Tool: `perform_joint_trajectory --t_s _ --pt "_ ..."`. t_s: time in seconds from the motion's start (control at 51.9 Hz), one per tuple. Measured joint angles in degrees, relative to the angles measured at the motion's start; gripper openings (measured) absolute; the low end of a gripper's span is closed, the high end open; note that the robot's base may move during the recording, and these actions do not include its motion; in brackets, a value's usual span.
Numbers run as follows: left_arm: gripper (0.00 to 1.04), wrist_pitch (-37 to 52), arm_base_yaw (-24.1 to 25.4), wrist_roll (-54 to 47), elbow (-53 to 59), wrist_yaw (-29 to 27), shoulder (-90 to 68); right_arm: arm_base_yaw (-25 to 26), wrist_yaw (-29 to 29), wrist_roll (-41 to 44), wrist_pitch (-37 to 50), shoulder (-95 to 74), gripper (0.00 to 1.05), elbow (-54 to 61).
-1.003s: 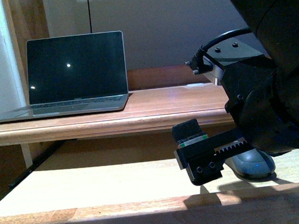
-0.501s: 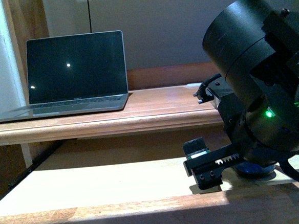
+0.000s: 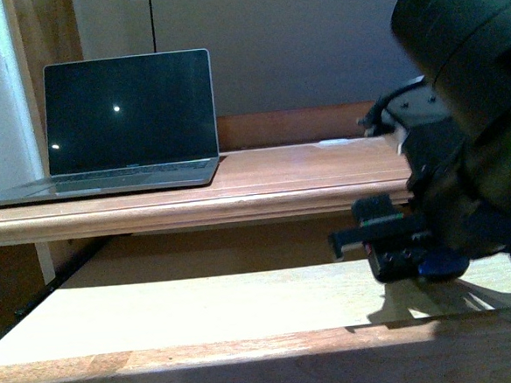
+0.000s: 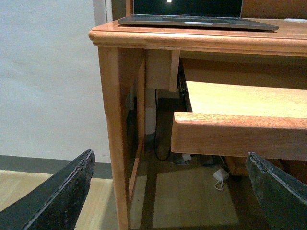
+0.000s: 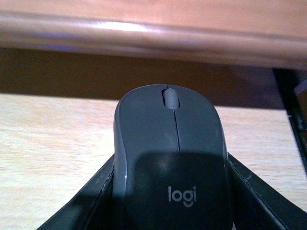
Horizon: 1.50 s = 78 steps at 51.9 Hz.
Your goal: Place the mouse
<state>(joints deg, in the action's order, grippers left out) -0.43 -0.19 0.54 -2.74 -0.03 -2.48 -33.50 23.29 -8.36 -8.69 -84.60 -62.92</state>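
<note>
The dark grey mouse [image 5: 170,153] with a scroll wheel and a "logi" mark sits between the two black fingers [image 5: 91,201] of my right gripper, which is shut on its sides. In the front view my right gripper [image 3: 418,255] hangs a little above the pale pull-out shelf [image 3: 185,315] at the right. Only a bluish sliver of the mouse [image 3: 442,267] shows under the arm there. My left gripper [image 4: 168,191] is open and empty, low beside the desk's left leg, with one finger [image 4: 62,196] at each side.
An open laptop [image 3: 128,126] with a dark screen stands on the left of the upper desk top [image 3: 281,185], whose front edge [image 5: 153,36] runs just beyond the mouse. A small white adapter [image 4: 220,175] with a cable lies on the floor under the desk.
My right gripper has risen off the shelf with the mouse in it and shifted to the right. The mouse lay on the shelf a second ago. The laptop has not moved.
</note>
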Motion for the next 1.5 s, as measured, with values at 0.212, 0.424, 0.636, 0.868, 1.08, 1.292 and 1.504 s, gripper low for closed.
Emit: perform_joint_trajectory --t_s 0.212,0.424,0.636,0.868,1.08,1.292,1.504 --pt "0.97 0.0 0.0 0.0 0.0 0.02 0.0 -1.27 -0.83 0.48 -3.08 4.92 0.56 -5.57" --pt "0.97 0.0 0.0 0.0 0.0 0.0 0.0 -3.37 1.99 1.84 -7.45 -10.95 0.56 -29.81" --pt "0.97 0.0 0.0 0.0 0.0 0.02 0.0 -3.41 7.58 3.54 -9.18 -27.26 0.56 -46.6" --pt "0.97 0.0 0.0 0.0 0.0 0.0 0.0 -2.95 11.13 4.15 -10.21 -36.68 0.56 -55.04" --pt "0.97 0.0 0.0 0.0 0.0 0.0 0.0 -3.28 11.74 3.52 -10.93 -42.16 0.56 -59.32" --pt "0.97 0.0 0.0 0.0 0.0 0.0 0.02 -3.52 9.11 1.42 -7.82 -42.84 0.81 -59.21" --pt "0.97 0.0 0.0 0.0 0.0 0.0 0.02 -2.27 5.55 -1.7 0.33 -38.42 0.98 -51.74"
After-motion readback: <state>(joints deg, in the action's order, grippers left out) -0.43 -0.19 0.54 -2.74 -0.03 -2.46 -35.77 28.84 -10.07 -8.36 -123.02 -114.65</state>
